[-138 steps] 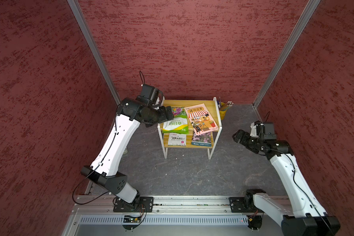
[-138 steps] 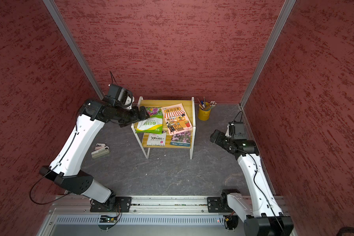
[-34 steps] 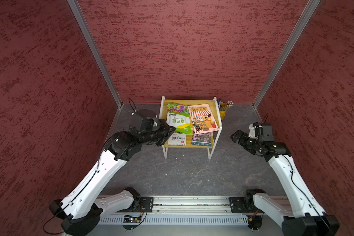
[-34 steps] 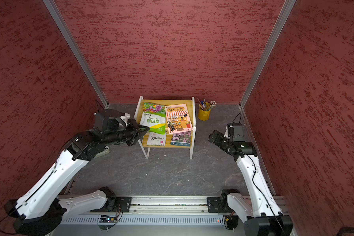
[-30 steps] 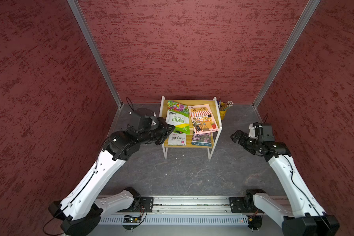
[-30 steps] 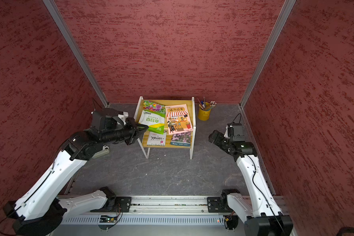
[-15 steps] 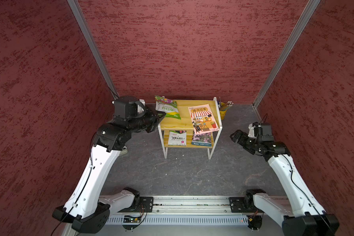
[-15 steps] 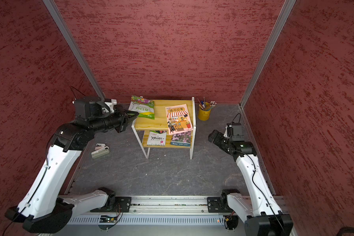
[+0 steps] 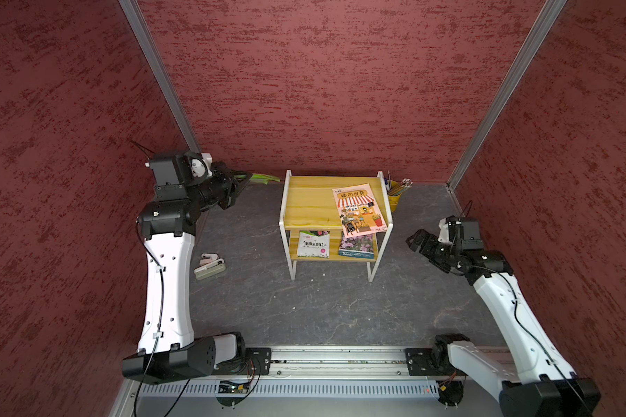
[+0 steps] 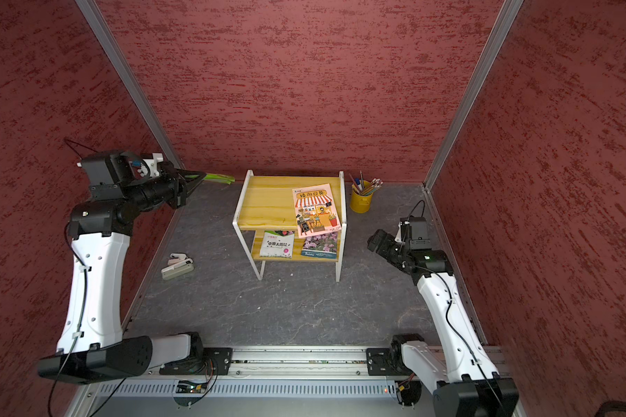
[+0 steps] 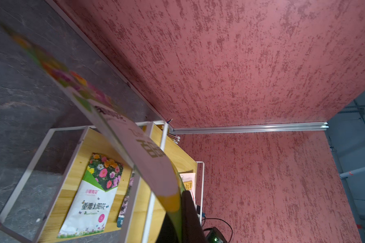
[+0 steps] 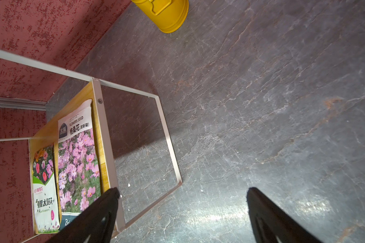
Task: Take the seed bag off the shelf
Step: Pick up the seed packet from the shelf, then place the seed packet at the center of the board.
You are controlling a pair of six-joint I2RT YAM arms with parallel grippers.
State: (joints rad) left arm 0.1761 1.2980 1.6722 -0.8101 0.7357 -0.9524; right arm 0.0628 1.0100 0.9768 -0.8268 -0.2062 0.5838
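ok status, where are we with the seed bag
Left gripper shut on seed bag, bag airborne, clear of shelf. Right gripper open, empty, beside shelf. Stapler-like item on floor, apart from bag.

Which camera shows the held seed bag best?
The left wrist view: the seed bag fills it, print visible though blurred. Both top views show only its thin green edge; the right wrist view misses it.
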